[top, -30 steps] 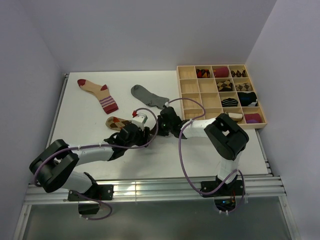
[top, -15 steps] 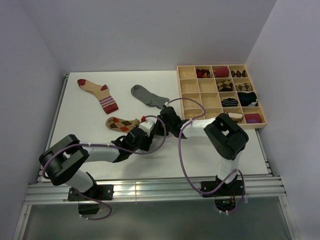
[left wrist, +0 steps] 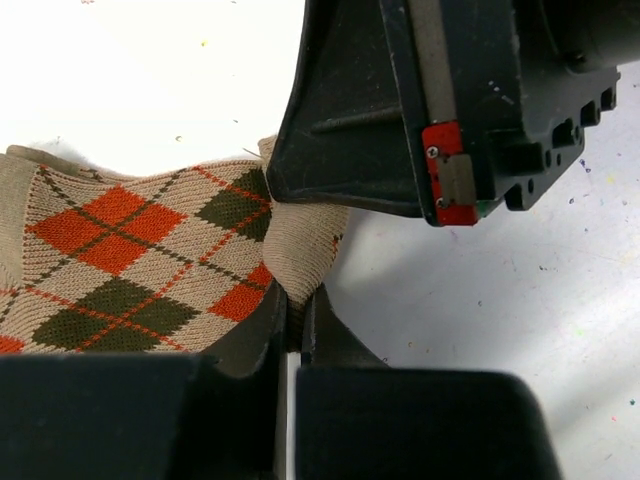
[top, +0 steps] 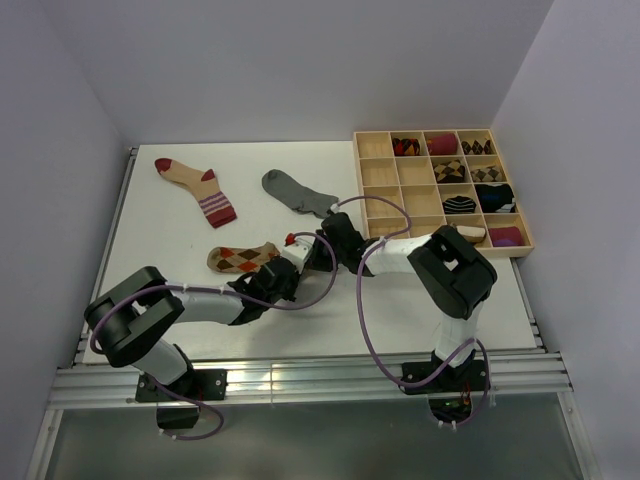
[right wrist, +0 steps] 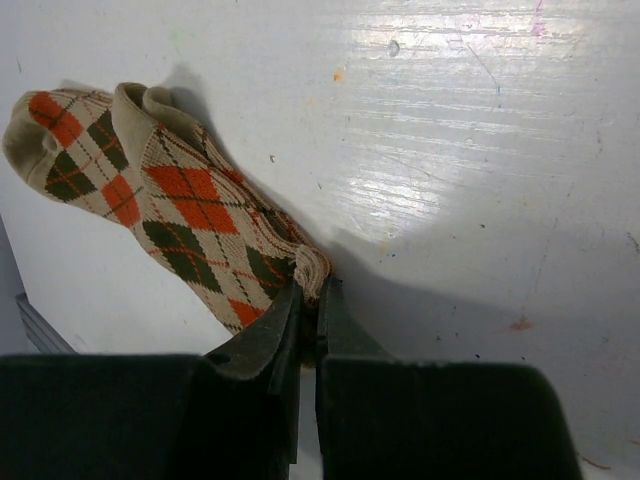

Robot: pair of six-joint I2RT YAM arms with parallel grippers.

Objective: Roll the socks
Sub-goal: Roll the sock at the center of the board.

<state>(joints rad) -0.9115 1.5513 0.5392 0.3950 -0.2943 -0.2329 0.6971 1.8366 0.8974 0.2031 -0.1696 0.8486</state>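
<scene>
- While both arms reach to mid-table, three loose socks lie on the white table (top: 180, 300): one beige sock (top: 195, 185), one grey sock (top: 297, 193), one brown argyle sock (top: 240, 258).
- One wooden tray (top: 380, 172) at the far right; nine sock bundles (top: 449, 170) show in its compartments.
- Left gripper (left wrist: 293, 310): fingers pressed together, pinching the plain end of the brown argyle sock.
- Right gripper (right wrist: 310, 300): fingers likewise closed, nipping the same end, just beside the left gripper.

A robotics lab: white table (top: 165, 235), plain walls (top: 300, 60), arms (top: 455, 270) bolted to aluminium rail (top: 300, 376).
</scene>
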